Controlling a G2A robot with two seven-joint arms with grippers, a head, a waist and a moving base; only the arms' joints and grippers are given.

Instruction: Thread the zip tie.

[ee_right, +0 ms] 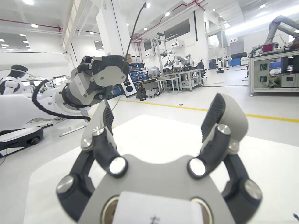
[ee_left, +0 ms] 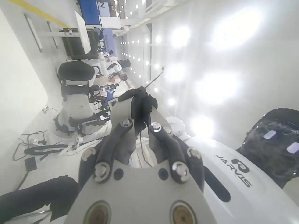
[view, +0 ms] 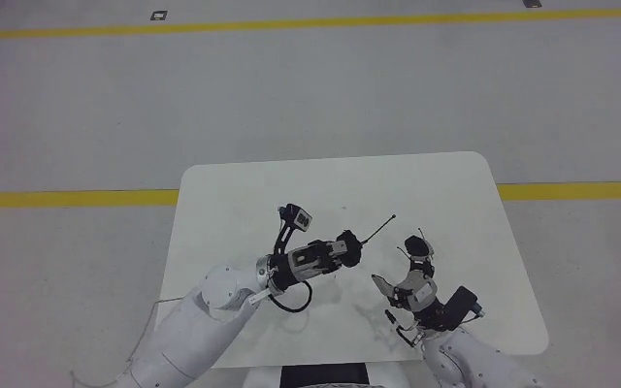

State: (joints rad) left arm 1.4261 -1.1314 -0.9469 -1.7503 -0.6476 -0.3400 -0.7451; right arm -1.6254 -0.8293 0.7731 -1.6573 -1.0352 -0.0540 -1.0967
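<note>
So the thin black plastic zip tie [view: 377, 228] is up in the air over the middle of the table, not lying on it. 1 end is pinched in the left gripper [view: 349, 249]. The rest pokes out past the fingertips as a straight, slightly bowed stalk with a small square head at the free tip. From the left wrist camera the zip tie [ee_left: 154, 77] comes out right where the 2 dark pads [ee_left: 137, 103] are pressed together on it. A thin dark strand also runs back between the fingers there, and I honestly can't tell if that's the tie's other end. From the right wrist camera the zip tie [ee_right: 135, 30] stands up out of the left gripper [ee_right: 112, 68], head at the top.

The right gripper [view: 401, 265] sits near it, on the side the tie's free tip points toward, not touching the tie. Its 2 ribbed fingers [ee_right: 213, 111] are spread wide apart with nothing between them, and the right gripper [ee_right: 161, 110] faces the left one.

Under both is the white rounded-corner table [view: 291, 194], on a pale grey floor crossed by 2 yellow lines [view: 291, 23].
</note>
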